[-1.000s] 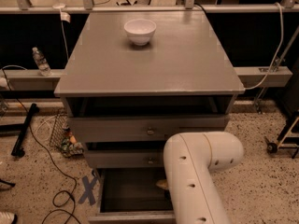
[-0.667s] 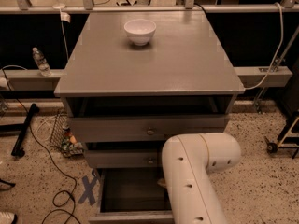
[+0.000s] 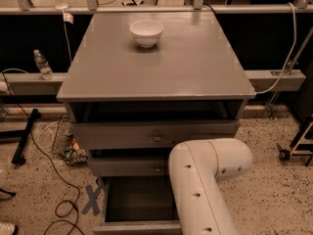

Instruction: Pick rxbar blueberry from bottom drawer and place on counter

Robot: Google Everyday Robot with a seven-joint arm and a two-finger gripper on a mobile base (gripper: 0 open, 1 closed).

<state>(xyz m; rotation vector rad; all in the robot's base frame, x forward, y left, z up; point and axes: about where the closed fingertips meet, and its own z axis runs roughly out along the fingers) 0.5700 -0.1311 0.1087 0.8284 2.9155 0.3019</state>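
Gripper hidden behind white arm [image 3: 200,190] — at open bottom drawer [image 3: 139,204]

**Things around the white bowl**

The white bowl [image 3: 146,32] stands upright. Far to the left of the bowl and a little lower in the picture, a clear water bottle [image 3: 43,65] stands on a grey ledge [image 3: 29,83]. Below the bowl and to its left, a wire basket [image 3: 66,143] with small colourful things sits on the speckled floor [image 3: 274,190]. A black bar [image 3: 25,137] lies still more to the left. Further below the bowl, a blue tape cross [image 3: 93,199] is stuck on the floor. Far right of the bowl and lower, a black wheeled stand [image 3: 296,143] shows partly.
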